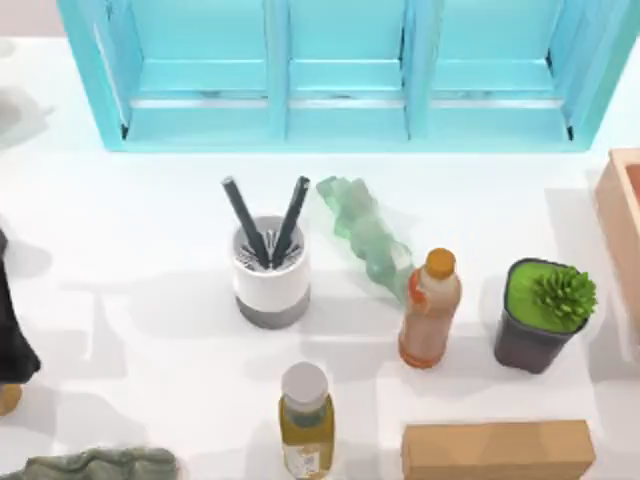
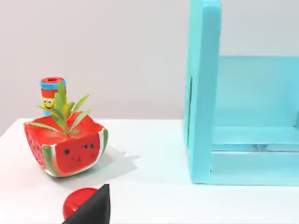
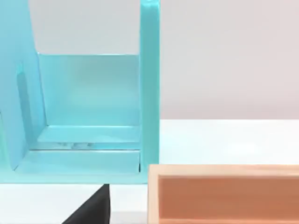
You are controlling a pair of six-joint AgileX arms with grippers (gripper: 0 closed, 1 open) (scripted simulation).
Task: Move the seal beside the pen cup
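Seal (image 2: 78,201): beside our left arm, not yet moved.
Pen cup (image 1: 271,272): mid-worktop.
Jaws: we cannot tell.

The left arm (image 1: 12,335) stood dark at the table's left edge, near side; a black fingertip (image 2: 91,210) of its gripper showed in the left wrist view; another fingertip (image 3: 91,210) in the right wrist view.

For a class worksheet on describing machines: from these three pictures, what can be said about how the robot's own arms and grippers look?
Little of them shows. At the top view's left edge, the left arm is a matte black, bulky form. In each wrist view a plain black, pointed fingertip of the gripper rises from the bottom edge, unmarked. No cables or labels can be made out.
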